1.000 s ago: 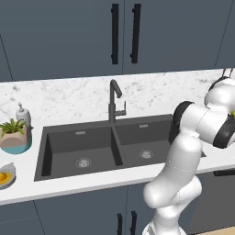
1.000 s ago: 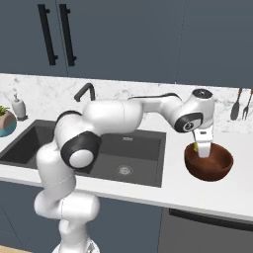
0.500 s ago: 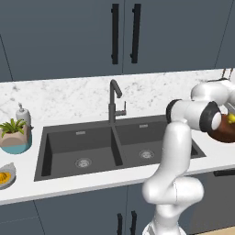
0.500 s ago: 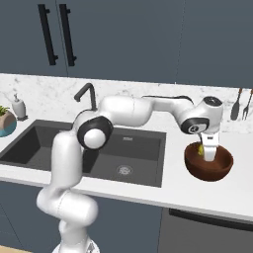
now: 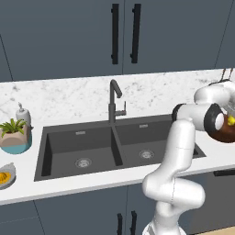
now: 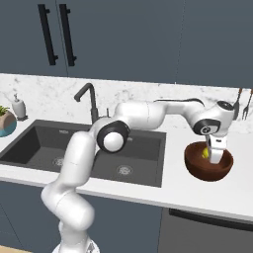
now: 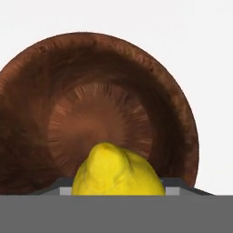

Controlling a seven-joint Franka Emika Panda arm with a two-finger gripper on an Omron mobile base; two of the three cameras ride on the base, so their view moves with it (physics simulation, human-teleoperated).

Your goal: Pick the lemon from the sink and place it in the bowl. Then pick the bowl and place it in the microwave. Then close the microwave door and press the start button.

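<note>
Right base view shows the dark double sink set in the counter. Beside it stands the deep red-brown bowl. The gripper reaches into it, half closed on the small yellow lemon.

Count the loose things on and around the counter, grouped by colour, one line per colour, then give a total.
Yellow: 2, the lemon and the sliced fruit
Brown: 1, the bowl
Teal: 1, the plant pot
White: 1, the soap bottle
Total: 5
</note>
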